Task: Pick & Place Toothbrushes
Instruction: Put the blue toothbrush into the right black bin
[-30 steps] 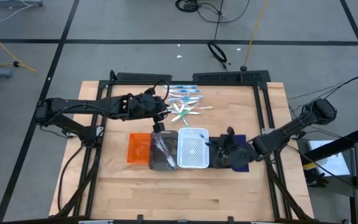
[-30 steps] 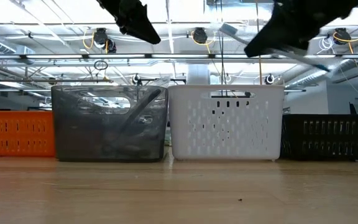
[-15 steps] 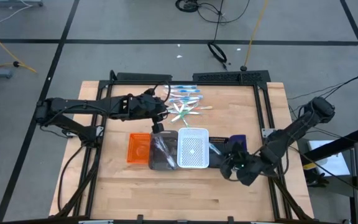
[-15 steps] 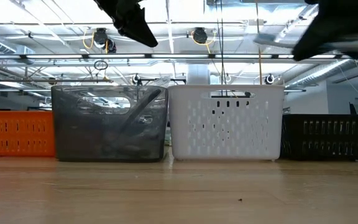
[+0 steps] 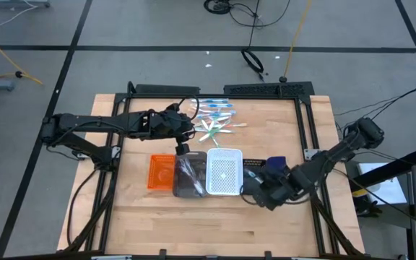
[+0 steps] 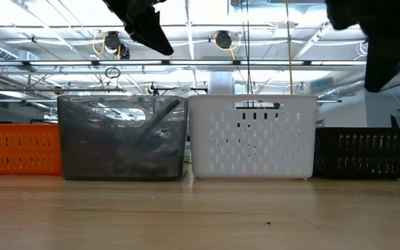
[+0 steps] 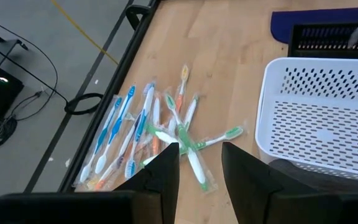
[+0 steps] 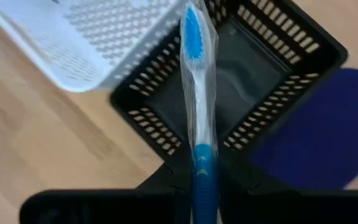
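Wooden table planks (image 5: 193, 224) are set on a grey tiled floor, with strip-lit ceiling trusses seen beyond the white tray (image 5: 224, 173) in the low view. A blue-and-white wrapped toothbrush (image 8: 196, 106) is clamped between the shut fingers of the right gripper (image 5: 255, 193), held above the black tray (image 8: 229, 87) just beside the white tray. The left gripper (image 7: 199, 163), its fingers parted and holding nothing, is poised over the loose toothbrushes (image 7: 148, 134) behind the white tray.
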